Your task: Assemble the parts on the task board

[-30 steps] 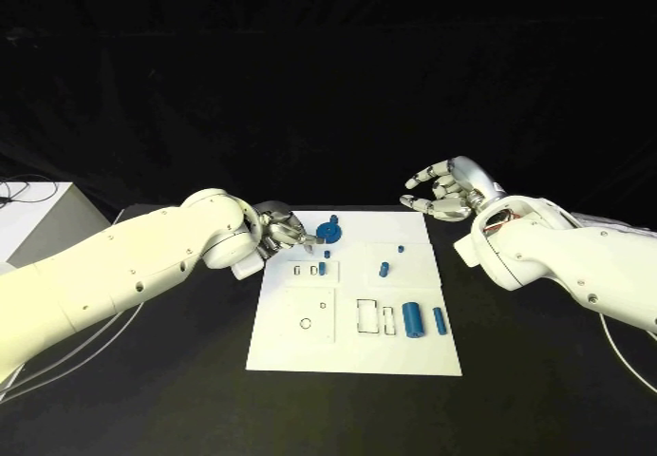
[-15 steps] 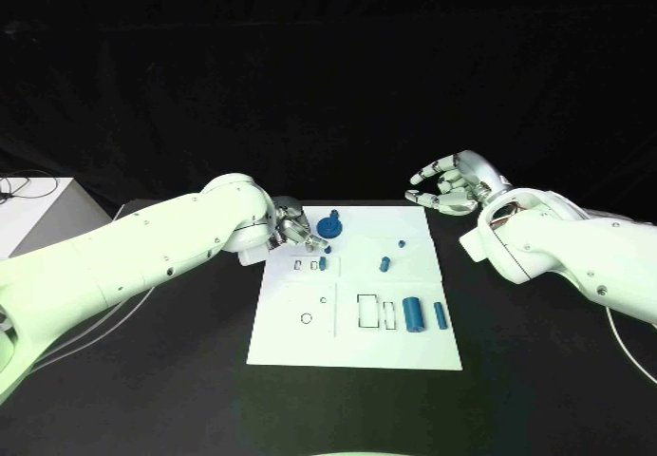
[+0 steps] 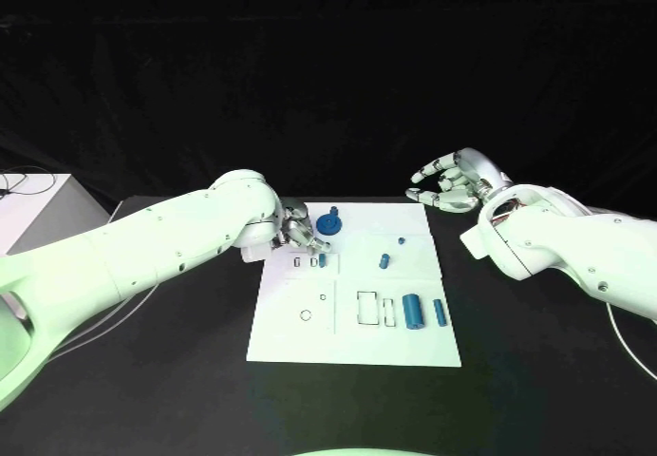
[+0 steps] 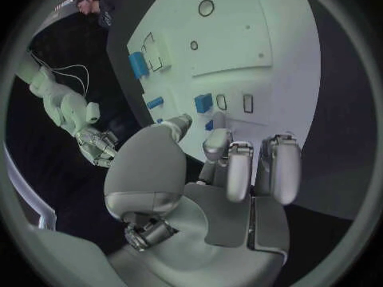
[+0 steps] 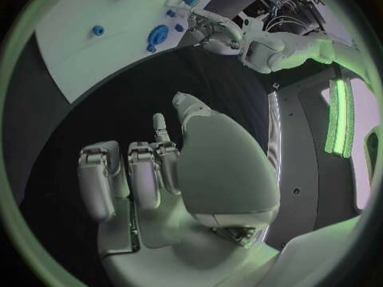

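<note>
The white task board [image 3: 356,337] [image 4: 239,38] lies mid-table. My left hand [image 3: 299,236] [image 4: 216,185] is at its far left corner, thumb and a finger above a small blue part [image 3: 323,259] [image 4: 203,102] at a row of slots. A blue gear-like part [image 3: 330,226] [image 5: 158,35] stands just beyond the fingers. Two small blue pegs [image 3: 384,260] [image 3: 402,241] sit mid-board. Two blue cylinders [image 3: 412,311] [image 3: 440,313] lie at the right. My right hand [image 3: 452,185] [image 5: 159,185] hovers off the far right corner, fingers curled and empty.
A white box [image 3: 28,218] stands at the table's far left, with cables beside it. Empty rectangular outlines [image 3: 369,309] and small round holes [image 3: 306,314] mark the board's near half. Black table [image 3: 164,380] surrounds the board.
My left hand has lowered toward the small blue part at the slot row. My right hand has barely moved. The camera view has shifted slightly.
</note>
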Controlling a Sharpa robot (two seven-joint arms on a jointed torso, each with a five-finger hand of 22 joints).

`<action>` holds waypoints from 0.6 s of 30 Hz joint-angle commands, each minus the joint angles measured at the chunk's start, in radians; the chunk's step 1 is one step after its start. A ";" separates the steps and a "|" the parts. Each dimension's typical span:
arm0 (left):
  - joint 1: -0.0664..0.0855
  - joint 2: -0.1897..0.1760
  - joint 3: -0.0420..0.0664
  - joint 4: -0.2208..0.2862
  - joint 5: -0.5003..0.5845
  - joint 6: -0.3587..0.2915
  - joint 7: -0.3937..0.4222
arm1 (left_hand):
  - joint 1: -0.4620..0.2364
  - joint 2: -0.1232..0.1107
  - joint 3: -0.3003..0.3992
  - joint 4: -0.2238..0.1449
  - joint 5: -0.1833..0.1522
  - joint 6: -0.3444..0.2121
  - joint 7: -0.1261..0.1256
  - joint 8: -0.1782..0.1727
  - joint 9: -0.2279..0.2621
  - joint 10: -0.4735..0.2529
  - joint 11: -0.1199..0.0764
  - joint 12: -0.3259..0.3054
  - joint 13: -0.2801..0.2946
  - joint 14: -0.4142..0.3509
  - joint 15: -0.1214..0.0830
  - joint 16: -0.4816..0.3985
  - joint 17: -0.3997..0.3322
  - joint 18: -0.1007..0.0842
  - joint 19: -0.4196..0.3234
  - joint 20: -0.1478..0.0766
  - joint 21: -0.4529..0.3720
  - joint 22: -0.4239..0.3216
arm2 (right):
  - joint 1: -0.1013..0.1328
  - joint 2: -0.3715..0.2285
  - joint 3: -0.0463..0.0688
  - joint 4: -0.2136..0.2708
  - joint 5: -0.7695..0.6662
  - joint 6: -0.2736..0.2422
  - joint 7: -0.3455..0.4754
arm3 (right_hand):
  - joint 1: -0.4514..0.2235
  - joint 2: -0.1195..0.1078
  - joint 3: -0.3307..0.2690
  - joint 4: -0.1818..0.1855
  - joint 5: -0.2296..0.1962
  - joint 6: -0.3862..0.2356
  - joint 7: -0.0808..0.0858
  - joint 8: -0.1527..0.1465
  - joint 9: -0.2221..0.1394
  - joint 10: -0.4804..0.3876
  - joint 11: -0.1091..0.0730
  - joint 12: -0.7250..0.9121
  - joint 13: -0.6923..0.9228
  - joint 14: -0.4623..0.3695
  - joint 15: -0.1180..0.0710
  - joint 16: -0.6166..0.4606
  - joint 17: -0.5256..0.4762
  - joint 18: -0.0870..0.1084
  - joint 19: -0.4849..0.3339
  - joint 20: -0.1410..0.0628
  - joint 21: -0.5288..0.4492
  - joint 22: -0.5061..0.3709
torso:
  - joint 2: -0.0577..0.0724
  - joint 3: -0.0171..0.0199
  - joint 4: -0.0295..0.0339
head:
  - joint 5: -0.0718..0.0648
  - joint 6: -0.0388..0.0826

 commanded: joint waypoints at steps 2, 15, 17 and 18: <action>0.002 0.010 -0.001 -0.006 -0.004 0.049 -0.006 | -0.011 0.003 0.006 0.000 -0.003 -0.010 0.000 0.004 0.002 -0.010 -0.001 -0.006 -0.003 0.104 -0.002 0.003 0.263 -0.014 0.003 -0.001 0.000 0.051 | 0.001 0.000 0.001 0.001 -0.015 0.019 -0.010 | -0.004 -0.004 0.005 0.001 0.004 -0.006 0.002 -0.002 0.001 0.010 -0.001 -0.003 0.173 0.106 -0.006 0.006 0.263 -0.014 0.106 -0.004 0.002 0.263 | 0.002 -0.0014 0.0006 | 0.000 0.000; 0.001 0.029 -0.006 -0.014 0.000 0.060 -0.006 | 0.001 0.005 0.021 -0.005 0.000 -0.010 -0.002 0.015 0.018 -0.019 -0.003 -0.013 -0.012 0.104 -0.003 0.003 0.263 -0.013 0.001 0.000 -0.001 0.048 | 0.001 0.004 0.001 -0.004 -0.016 0.025 -0.021 | -0.007 -0.004 0.005 0.002 0.006 -0.007 0.003 -0.002 0.002 0.008 -0.001 -0.005 0.171 0.106 -0.006 0.006 0.263 -0.014 0.106 -0.004 0.002 0.263 | 0.003 -0.0029 0.0011 | -0.001 -0.001; 0.001 0.030 -0.006 -0.014 -0.001 0.061 -0.006 | 0.006 0.004 0.025 -0.006 0.000 -0.011 -0.002 0.017 0.022 -0.019 -0.003 -0.014 -0.012 0.104 -0.003 0.003 0.263 -0.014 0.001 -0.001 -0.001 0.049 | 0.001 0.004 0.001 -0.004 -0.017 0.026 -0.023 | -0.007 -0.004 0.005 0.002 0.006 -0.007 0.003 -0.002 0.002 0.008 -0.001 -0.005 0.171 0.106 -0.006 0.006 0.263 -0.014 0.106 -0.004 0.002 0.263 | 0.003 -0.0025 0.0016 | -0.002 -0.001; 0.001 0.030 -0.006 -0.015 -0.001 0.062 -0.006 | 0.009 0.003 0.028 -0.007 0.000 -0.012 -0.003 0.019 0.025 -0.020 -0.003 -0.014 -0.012 0.104 -0.003 0.003 0.263 -0.014 0.001 -0.001 -0.001 0.049 | 0.001 0.004 0.001 -0.004 -0.018 0.027 -0.024 | -0.007 -0.004 0.005 0.002 0.006 -0.007 0.003 -0.002 0.002 0.008 -0.001 -0.005 0.171 0.106 -0.006 0.006 0.263 -0.014 0.106 -0.004 0.002 0.263 | 0.003 -0.0025 0.0016 | -0.002 -0.001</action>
